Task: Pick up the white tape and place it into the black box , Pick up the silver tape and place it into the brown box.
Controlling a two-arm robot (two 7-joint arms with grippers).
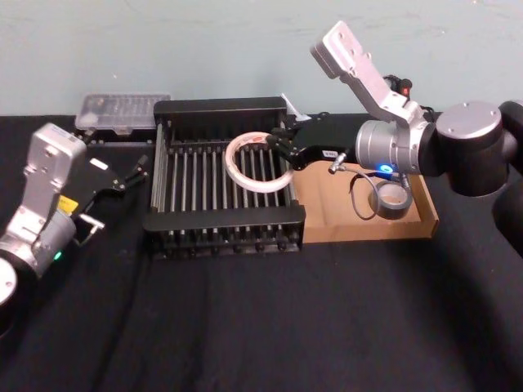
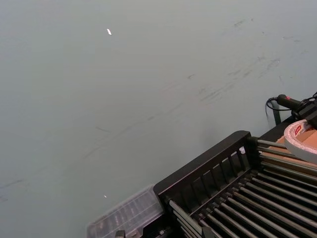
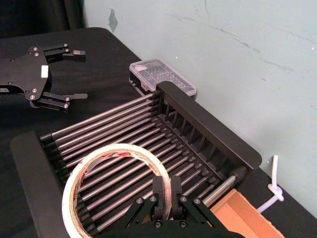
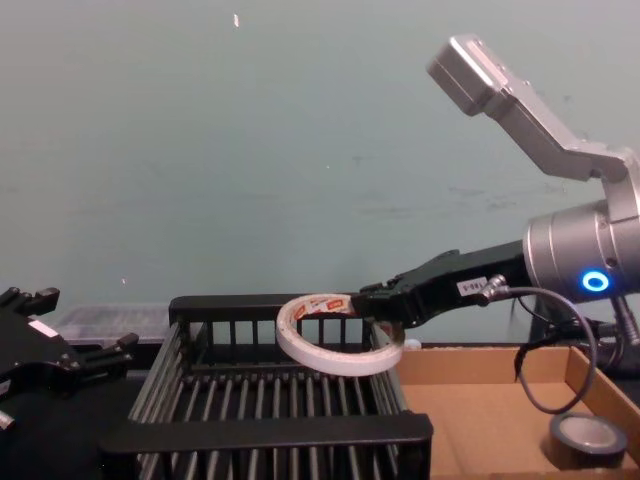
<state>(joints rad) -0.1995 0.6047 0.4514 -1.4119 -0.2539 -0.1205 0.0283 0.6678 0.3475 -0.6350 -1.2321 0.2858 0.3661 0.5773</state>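
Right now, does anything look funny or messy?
Nothing spilled or broken. The right hand pinches the white tape, tilted, over the black box; the silver tape sits in the brown box; the left hand hovers beside.

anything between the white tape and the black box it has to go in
Nothing visible. The right gripper holds the white tape tilted just above the black box's open top, with bare bars below it.
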